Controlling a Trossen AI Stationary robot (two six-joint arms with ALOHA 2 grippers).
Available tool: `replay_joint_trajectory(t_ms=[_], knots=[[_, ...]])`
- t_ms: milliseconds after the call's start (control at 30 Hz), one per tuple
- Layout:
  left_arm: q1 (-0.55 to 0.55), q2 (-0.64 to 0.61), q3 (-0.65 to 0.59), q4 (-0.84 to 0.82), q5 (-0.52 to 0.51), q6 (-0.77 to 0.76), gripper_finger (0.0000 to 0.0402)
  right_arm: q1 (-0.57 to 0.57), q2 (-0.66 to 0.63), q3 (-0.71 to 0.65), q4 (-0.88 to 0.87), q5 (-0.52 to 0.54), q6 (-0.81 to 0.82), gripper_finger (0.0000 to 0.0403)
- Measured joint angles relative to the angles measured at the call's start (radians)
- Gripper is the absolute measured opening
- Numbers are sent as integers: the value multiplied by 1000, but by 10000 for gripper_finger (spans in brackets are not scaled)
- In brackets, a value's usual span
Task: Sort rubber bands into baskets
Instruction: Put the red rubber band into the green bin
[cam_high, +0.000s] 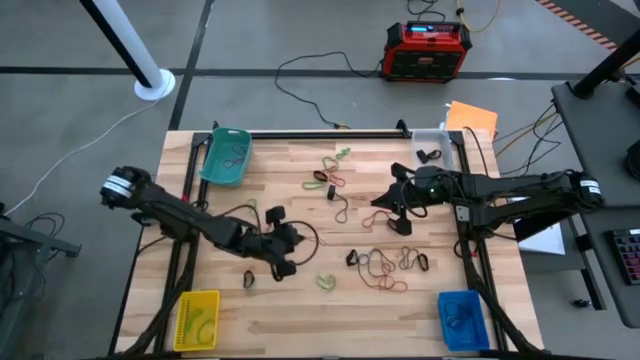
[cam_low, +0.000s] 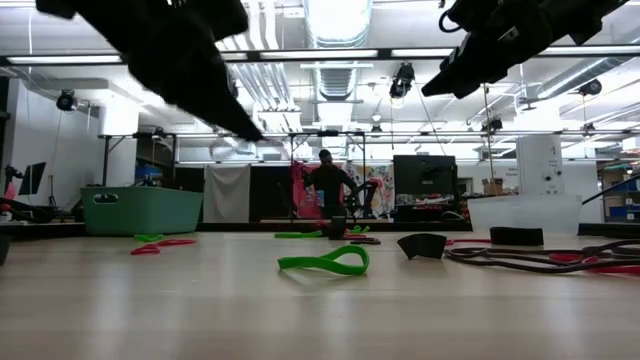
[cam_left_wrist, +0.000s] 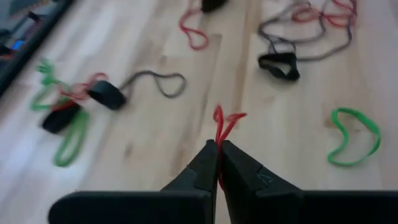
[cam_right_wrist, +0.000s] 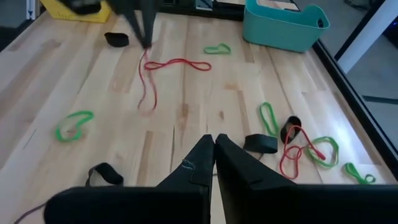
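My left gripper (cam_left_wrist: 219, 149) hangs over the table's middle left (cam_high: 290, 255), shut on a long thin red rubber band (cam_right_wrist: 177, 64). My right gripper (cam_right_wrist: 214, 144) is shut with nothing between its fingers, raised over the middle right (cam_high: 383, 200). Loose rubber bands lie flat on the boards: a tangled heap (cam_high: 385, 262), a green one (cam_left_wrist: 354, 135) and black ones (cam_left_wrist: 278, 64). The baskets stand at the corners: teal (cam_high: 226, 157), clear (cam_high: 437, 145), yellow (cam_high: 197, 318) and blue (cam_high: 462, 318). My left gripper pinches the red rubber band between its two fingertips, and a short kinked bit (cam_left_wrist: 221, 124) sticks out past them. The fingers slant down from the table's left. The band is clear of the boards, and a separate red loop (cam_right_wrist: 186, 64) lies on them.
A red-and-black box (cam_high: 427, 50) and cables lie on the floor beyond the far edge. An orange sheet (cam_high: 472, 117) lies by the clear basket. More bands cluster at the far middle (cam_high: 328, 180). A person stands far off in the room (cam_low: 326, 185).
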Motion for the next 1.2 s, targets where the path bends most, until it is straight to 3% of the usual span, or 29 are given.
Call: replay_joint_trajectory(t_ms=[267, 533, 667, 900, 1033, 1200], knots=[[37, -199, 1, -136, -122, 4, 0, 0, 2, 0, 11, 0, -16, 9], [186, -353, 1, -317, -203, -3, 0, 0, 22, -5, 91, 7, -36, 9], [336, -401, 1, -421, -204, -29, 0, 0, 53, -5, 187, 27, -2, 9], [659, -435, 1, -631, -197, -50, 0, -15, 155, -5, 295, 258, 26, 9], [847, -419, 1, -695, -187, -40, 0, -49, 205, 16, 356, 272, 14, 9], [1047, -374, 0, -672, -45, 87, 0, -98, 248, 110, 371, 272, -24, 9]])
